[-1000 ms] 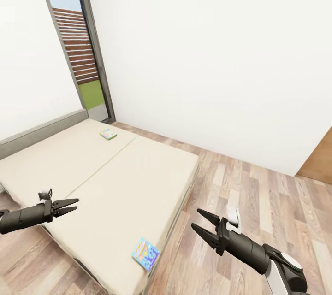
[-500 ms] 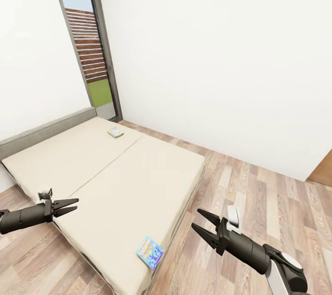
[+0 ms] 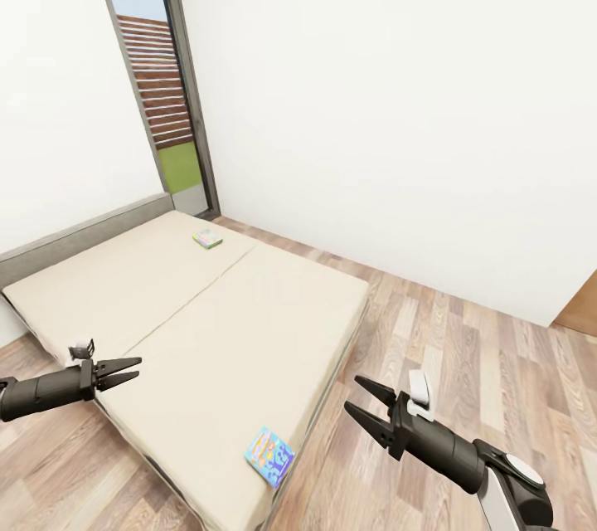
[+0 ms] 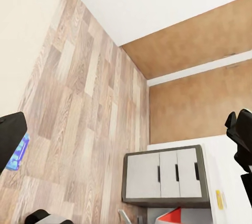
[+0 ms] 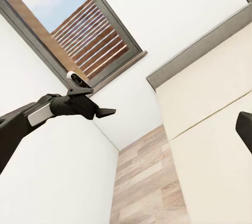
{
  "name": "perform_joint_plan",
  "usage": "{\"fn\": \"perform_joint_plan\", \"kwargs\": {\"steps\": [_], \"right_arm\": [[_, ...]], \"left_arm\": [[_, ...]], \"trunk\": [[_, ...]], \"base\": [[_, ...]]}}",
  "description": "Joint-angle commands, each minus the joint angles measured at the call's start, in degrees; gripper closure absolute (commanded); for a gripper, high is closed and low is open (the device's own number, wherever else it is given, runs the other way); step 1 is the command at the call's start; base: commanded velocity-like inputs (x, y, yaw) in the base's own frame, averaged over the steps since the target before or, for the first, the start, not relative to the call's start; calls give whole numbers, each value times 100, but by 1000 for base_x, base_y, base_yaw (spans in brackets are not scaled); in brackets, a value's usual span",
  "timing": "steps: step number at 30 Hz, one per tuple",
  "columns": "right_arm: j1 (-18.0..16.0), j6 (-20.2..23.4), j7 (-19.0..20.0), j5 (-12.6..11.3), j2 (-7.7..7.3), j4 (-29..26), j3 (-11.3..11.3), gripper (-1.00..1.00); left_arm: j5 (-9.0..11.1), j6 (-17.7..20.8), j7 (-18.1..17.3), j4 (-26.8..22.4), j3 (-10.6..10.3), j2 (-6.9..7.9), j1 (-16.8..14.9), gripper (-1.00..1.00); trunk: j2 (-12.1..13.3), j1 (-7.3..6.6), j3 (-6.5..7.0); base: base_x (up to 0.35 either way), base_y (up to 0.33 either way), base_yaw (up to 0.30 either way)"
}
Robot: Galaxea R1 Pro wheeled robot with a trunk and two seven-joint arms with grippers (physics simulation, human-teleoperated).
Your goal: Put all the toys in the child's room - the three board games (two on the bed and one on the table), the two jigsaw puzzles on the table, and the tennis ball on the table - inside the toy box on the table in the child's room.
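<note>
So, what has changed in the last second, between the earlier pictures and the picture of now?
Only the view shifted: from a second ago to half a second ago the whole picture slid right, so the camera turned; since then it holds still. The two board games, the blue one at the near edge of the bed and the other near the headboard, lie as before. The left gripper and right gripper stay open and empty, in the same pose.
</note>
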Motion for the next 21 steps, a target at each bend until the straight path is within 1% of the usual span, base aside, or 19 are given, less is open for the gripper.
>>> {"fn": "perform_joint_plan", "kwargs": {"steps": [1,10,21], "right_arm": [[-4,51,9,-32,-1,-1,-2,-100],[-4,44,8,-32,2,-1,-2,-100],[-4,27,6,-31,8,-1,-2,-100]], "left_arm": [[-29,60,-34,-3,6,-2,-5,-100],[-29,60,-34,-4,7,-2,-5,-100],[-29,60,-34,-4,4,-5,-5,-100]], "trunk": [[-11,4,-12],[-11,4,-12],[-11,4,-12]], "base": [[111,0,0],[99,0,0],[16,0,0]]}}
